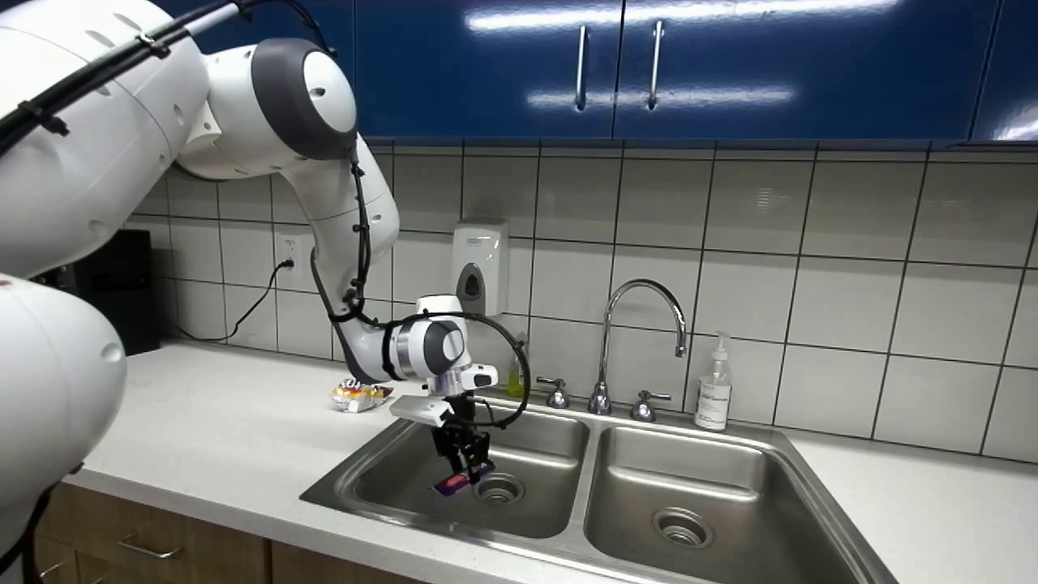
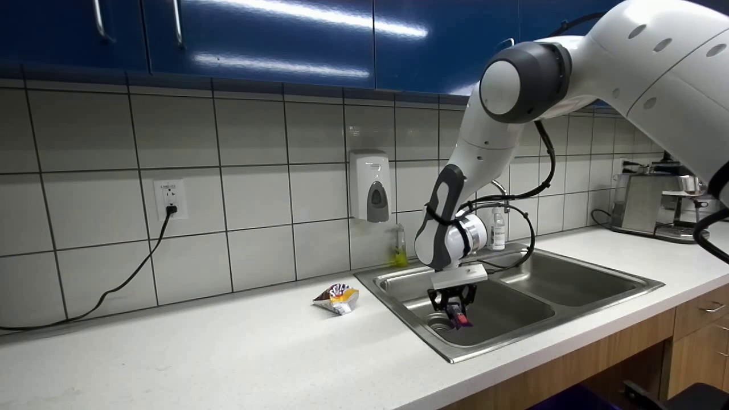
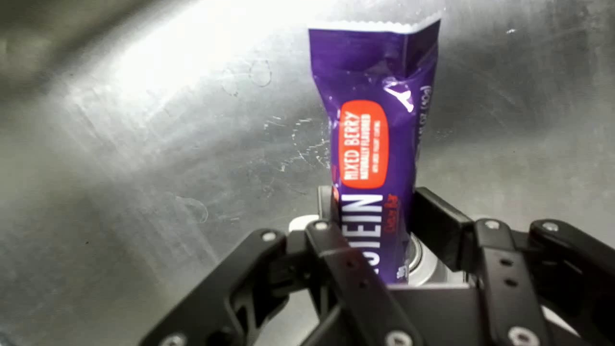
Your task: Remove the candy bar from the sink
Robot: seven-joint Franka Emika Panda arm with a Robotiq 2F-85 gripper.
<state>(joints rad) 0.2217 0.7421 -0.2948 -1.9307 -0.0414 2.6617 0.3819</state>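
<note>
Gripper [image 3: 376, 210]: pinching purple candy bar [image 3: 369, 149] by its sides | Place: sink [image 1: 553, 478] basin nearer crumpled wrapper [image 1: 357, 397] | Floor contact: cannot tell

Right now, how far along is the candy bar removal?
Done: the grasp; in the wrist view the pincer is closed on the candy bar.
In hand: getting it out; both exterior views show it within the outline of the sink; can't tell if it's off the bottom.
Left: bringing it clear of the sink, then probably setting it down, perhaps on the counter.
</note>
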